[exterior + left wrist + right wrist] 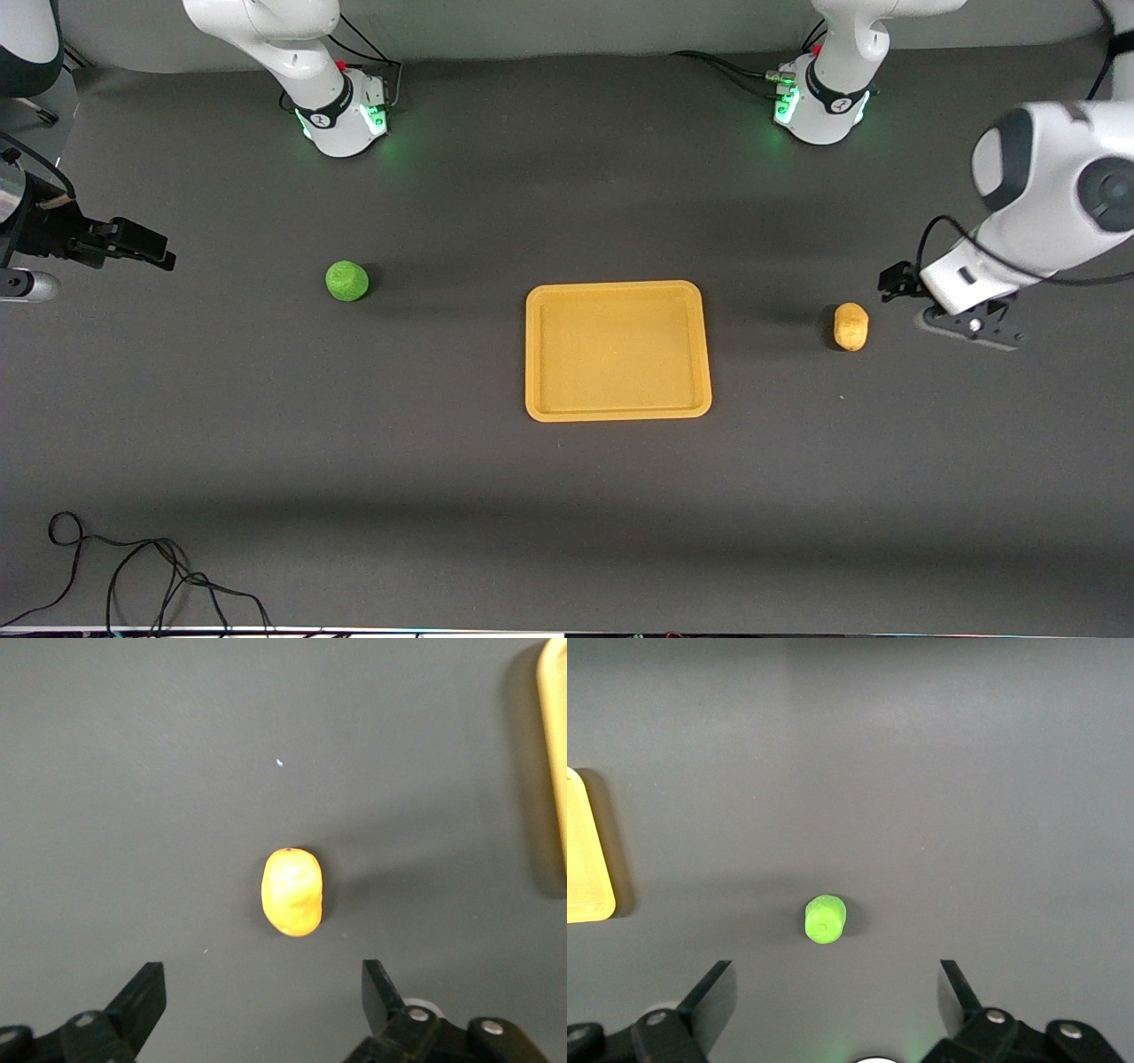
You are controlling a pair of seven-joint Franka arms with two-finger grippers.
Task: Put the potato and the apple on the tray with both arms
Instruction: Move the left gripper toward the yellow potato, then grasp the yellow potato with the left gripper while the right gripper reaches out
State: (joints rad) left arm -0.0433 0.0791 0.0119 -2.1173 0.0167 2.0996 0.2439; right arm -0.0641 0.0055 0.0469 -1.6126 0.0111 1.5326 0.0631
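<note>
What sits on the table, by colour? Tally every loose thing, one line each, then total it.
Green: 1, the apple, toward the right arm's end of the table.
Yellow-tan: 1, the potato, toward the left arm's end.
Orange-yellow: 1, the tray, between them, with nothing in it.
Black: 1, a cable, near the front camera's edge.
Total: 4

Fruit apart, tray (618,409) bare.
We see the green apple (346,281) toward the right arm's end, the tan potato (850,326) toward the left arm's.
</note>
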